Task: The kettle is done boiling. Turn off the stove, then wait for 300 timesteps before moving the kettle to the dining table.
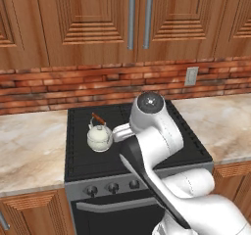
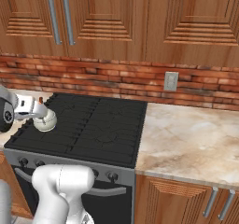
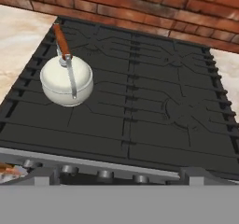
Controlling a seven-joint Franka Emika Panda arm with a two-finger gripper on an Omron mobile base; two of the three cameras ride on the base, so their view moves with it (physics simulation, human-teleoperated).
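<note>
Progress, as I judge it: early. I have the arm raised over the stove (image 1: pixel 142 146); the kettle (image 3: pixel 66 80) sits on the grates at the stove's left side, not lifted, not touched. I can't read knob positions and I see no flame, so I can't tell whether the burner is off. Left to do, from what shows: the knob if not yet turned, the wait, then carrying the kettle to the dining table.

End effector: jaws fully apart, holding nothing. In the hand view its two grey tips sit at the bottom edge, just above the knob row, well short of the kettle, which lies ahead and to the left.

Counts, big to small:
- counter (image 2: pixel 186 139): two beige stretches, one each side of the stove.
- stove: one, black grates, grey front panel.
- oven bar handle (image 1: pixel 108 204): one.
- kettle: one, cream, thin handle with reddish-brown wooden piece, upright.
- wall outlet (image 2: pixel 171 81): one, on the brick.
- knobs (image 3: pixel 105 174): the hand view shows about four in the row; the arm hides part of it.
</note>
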